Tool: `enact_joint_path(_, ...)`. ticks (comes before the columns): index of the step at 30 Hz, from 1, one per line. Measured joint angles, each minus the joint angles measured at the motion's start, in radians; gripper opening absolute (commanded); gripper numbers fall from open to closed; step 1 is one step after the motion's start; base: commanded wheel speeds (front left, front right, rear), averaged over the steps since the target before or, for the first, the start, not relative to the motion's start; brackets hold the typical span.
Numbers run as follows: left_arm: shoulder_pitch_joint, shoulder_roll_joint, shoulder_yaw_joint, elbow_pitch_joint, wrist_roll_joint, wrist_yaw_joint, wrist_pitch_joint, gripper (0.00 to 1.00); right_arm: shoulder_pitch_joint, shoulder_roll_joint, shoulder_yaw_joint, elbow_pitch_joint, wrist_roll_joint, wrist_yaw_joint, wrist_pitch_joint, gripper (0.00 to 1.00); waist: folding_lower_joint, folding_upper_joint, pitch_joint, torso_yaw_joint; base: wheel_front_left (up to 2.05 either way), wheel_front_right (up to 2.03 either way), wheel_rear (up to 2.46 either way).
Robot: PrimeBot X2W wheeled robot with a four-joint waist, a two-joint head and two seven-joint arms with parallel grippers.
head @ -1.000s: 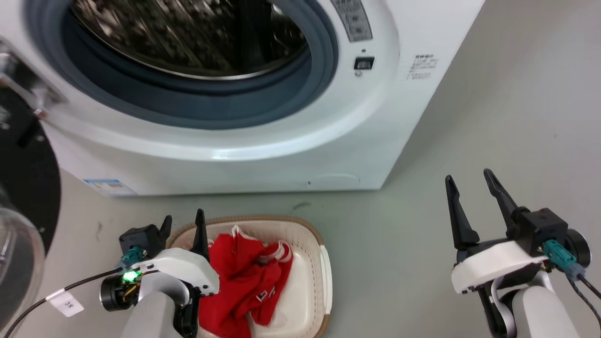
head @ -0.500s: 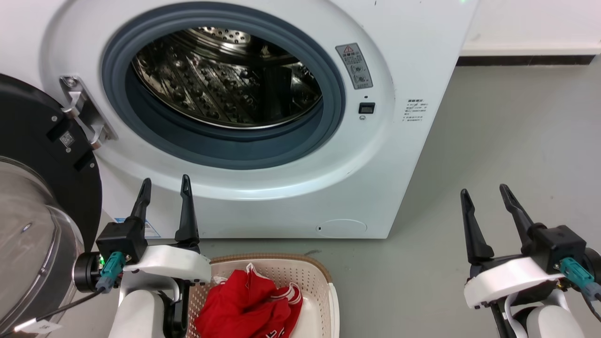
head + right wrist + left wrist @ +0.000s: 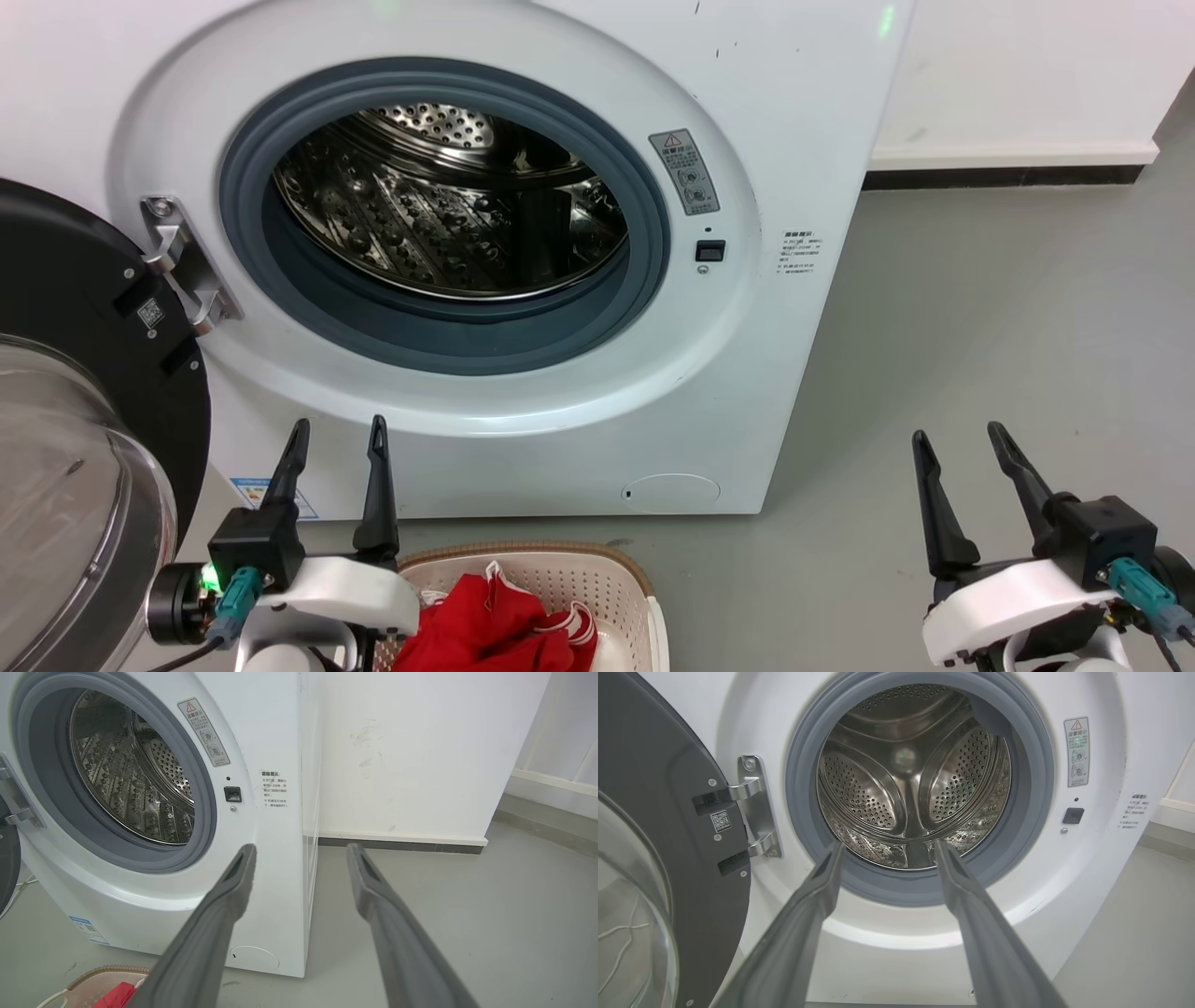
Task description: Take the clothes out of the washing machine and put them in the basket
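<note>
Clothes (image 3: 495, 635) lay as a red heap in basket (image 3: 560, 551), which stood on floor (image 3: 980, 327) just before the front of washer (image 3: 794, 373). Drum (image 3: 448, 215) showed bare perforated steel in the head view and both wrist views. No red seen inside, though its lowest front strip sat hidden behind grey seal (image 3: 467, 350). Door (image 3: 75, 467) hung wide open on the robot's left. Left gripper (image 3: 339, 425) hovered by the basket's left rim, fingers well parted, holding nothing, aimed at the drum. Right gripper (image 3: 957, 432) hovered over floor off the washer's right corner, likewise parted and empty. Judged: unloading looked done, task at or near its end. Next move, if any, called for checking the drum's hidden low front. A straggler there would want the left gripper reaching in low, clear of seal and door.
</note>
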Motion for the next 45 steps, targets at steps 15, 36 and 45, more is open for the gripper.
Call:
enact_joint_path(15,0.013,0.008,-0.009,0.033,-0.01,0.0,0.0,1.0,0.01,0.0,0.004,-0.009,-0.001,0.0,0.009,1.0,0.0001,0.0,-0.018,-0.008,0.0,0.0,0.0)
enact_joint_path(36,0.032,0.012,0.0,0.085,-0.078,0.004,0.033,0.0,0.03,0.0,0.006,0.035,0.075,0.0,0.011,0.0,0.0002,0.0,-0.017,-0.012,0.0,0.0,0.0)
enact_joint_path(45,0.031,0.009,0.01,0.08,-0.257,-0.009,0.072,0.0,0.026,-0.002,0.001,0.056,0.265,0.0,0.031,0.0,0.0002,0.0,-0.017,-0.009,0.0,0.0,0.0)
